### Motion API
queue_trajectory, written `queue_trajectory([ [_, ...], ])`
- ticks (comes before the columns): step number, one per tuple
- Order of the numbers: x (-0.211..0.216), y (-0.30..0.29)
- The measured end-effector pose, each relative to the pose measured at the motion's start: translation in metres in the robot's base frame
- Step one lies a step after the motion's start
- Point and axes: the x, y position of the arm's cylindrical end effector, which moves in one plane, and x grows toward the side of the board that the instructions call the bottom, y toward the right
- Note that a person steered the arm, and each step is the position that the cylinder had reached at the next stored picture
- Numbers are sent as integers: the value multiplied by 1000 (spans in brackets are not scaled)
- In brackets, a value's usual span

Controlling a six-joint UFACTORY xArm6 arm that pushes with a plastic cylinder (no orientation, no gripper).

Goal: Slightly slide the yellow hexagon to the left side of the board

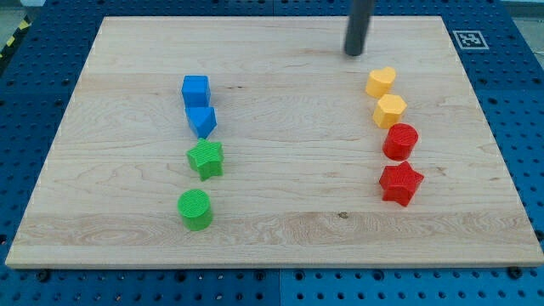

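Note:
The yellow hexagon (390, 110) sits on the wooden board (272, 238) at the view's right, in a column of blocks. Just above it is another yellow block (381, 82), of a heart-like shape. Below it are a red cylinder (400, 142) and a red star (400, 184). My tip (354, 53) is near the view's top, above and to the left of both yellow blocks, touching neither.
A second column stands at the view's left: a blue cube (195, 90), a blue angular block (201, 121), a green star (206, 159) and a green cylinder (195, 209). A black-and-white marker tag (468, 38) sits at the board's top right corner.

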Motion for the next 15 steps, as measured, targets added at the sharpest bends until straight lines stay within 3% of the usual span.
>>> queue_trajectory([
  [1, 12, 49],
  [2, 51, 70],
  [3, 100, 71],
  [5, 126, 67],
  [10, 140, 4],
  [11, 140, 11],
  [13, 191, 78],
  [15, 192, 68],
])
